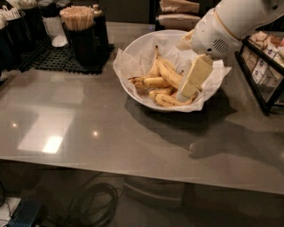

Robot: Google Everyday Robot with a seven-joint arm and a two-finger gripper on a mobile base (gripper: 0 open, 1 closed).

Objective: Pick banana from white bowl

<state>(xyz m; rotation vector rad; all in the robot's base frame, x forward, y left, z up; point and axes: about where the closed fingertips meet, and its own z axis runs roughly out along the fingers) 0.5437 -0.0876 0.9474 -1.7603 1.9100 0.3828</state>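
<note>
The white bowl [137, 42] stands at the back middle of the grey table, lined with crinkled white paper [122, 66]. Several bananas lie in it. The longest, thickest yellow banana [167, 73] curves across the top of the pile, brown-speckled. Smaller, browner bananas [151, 81] lie beside and below it. My gripper [184, 92] reaches down from the white arm [235, 22] at the upper right. Its cream tip is inside the bowl on the right side, right next to the long banana's lower end. Part of the pile is hidden behind it.
A black holder of wooden stir sticks [78, 18] and other black containers stand on a black mat [53, 60] at the back left. A wire rack with packets [262, 66] stands at the right edge. Paper bags [177, 9] lie behind the bowl. Cables lie on the floor under the table [95, 201].
</note>
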